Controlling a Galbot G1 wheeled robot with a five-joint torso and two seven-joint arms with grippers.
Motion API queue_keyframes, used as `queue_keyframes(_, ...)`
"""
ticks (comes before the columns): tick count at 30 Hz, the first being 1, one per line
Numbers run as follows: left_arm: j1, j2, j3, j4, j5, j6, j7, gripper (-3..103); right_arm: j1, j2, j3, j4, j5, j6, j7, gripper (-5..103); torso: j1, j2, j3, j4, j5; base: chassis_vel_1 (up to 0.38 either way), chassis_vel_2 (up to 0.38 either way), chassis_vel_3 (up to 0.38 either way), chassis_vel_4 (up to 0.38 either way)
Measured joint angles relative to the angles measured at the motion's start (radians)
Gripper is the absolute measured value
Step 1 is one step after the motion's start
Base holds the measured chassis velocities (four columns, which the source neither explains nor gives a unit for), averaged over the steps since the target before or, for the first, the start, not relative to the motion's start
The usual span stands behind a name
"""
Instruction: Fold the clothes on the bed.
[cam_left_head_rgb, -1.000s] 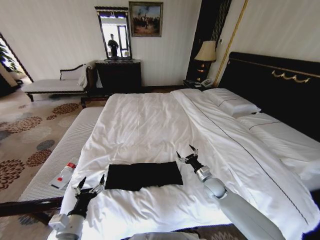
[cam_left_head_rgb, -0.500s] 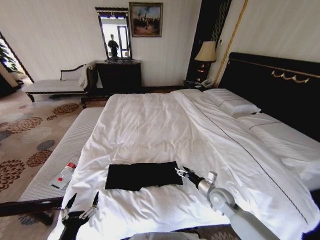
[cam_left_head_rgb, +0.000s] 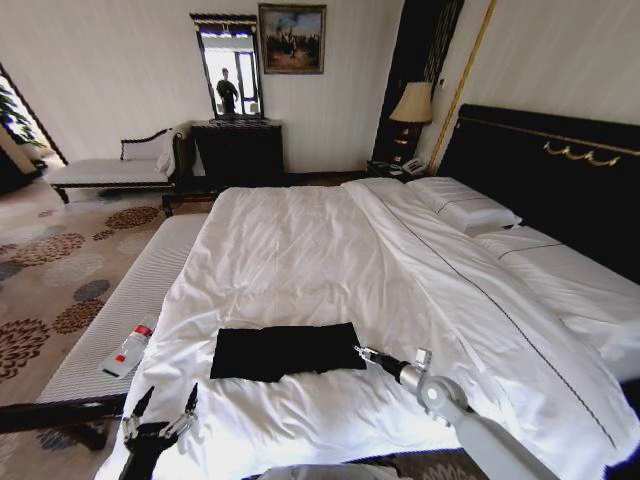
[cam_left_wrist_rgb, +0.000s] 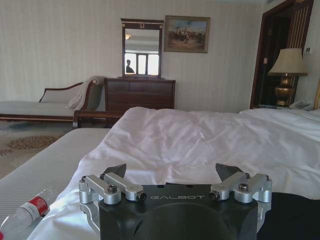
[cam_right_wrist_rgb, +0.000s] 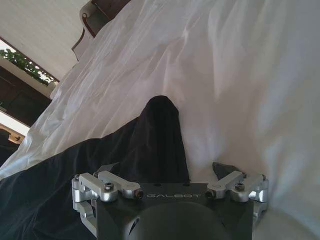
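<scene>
Your folded black T-shirt (cam_left_head_rgb: 285, 351) lies near the foot of the bed (cam_left_head_rgb: 300, 250). Right gripper (cam_left_head_rgb: 366, 353), jaws spread, empty, sits at its right edge. Left gripper (cam_left_head_rgb: 160, 412) hangs open off the bed's corner.

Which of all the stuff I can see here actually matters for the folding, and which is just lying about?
Part of the job:
black T-shirt, lying folded into a strip
bed it lies on
right gripper, open at the shirt's edge
left gripper, open, off the bed's near corner

Just lying about:
plastic bottle on the striped bench
pillows
lamp
dresser
</scene>
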Motion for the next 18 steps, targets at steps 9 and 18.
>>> queue_keyframes(9, -0.001, 0.000, 0.000, 0.001, -0.001, 0.002, 0.000, 100, 0.042, 0.034, -0.043, -0.024, -0.020, 0.006, -0.001, 99, 0.000, 0.000, 0.000, 0.0003, 0.0001, 0.000, 0.000, 0.000, 0.000)
queue_keyframes(18, -0.001, 0.001, 0.000, 0.001, -0.001, 0.003, 0.000, 100, 0.056, 0.054, -0.068, -0.034, -0.039, 0.006, 0.004, 67, 0.000, 0.000, 0.000, 0.0001, 0.0000, 0.000, 0.000, 0.000, 0.000)
